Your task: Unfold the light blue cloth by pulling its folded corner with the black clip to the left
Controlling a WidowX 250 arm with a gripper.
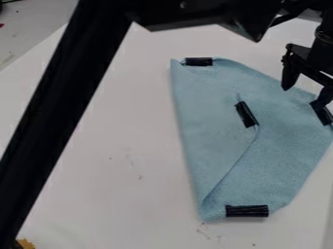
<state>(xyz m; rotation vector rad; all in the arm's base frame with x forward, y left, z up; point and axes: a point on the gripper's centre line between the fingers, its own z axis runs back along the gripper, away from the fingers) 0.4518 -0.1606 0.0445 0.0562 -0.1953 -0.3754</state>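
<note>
Cloth (208, 121) of light blue is laid out beneath and beside the gripper (303, 97), spreading from it toward the left and bottom of the view. The gripper is held unclenched over the cloth's right-hand edge, its two fingers parted. By one finger, a black strip (322, 113) is borne at the cloth's edge; whether it is touched cannot be told. A second strip (246, 114) is carried farther left and slightly below the gripper, where part of the cloth is folded. Well apart from the gripper, a third strip (198, 62) is seen at the upper left and a fourth (247, 211) at the lower left. All is supported by a white tabletop (143, 194), crossed farther left by a black arm section (62, 121).
</note>
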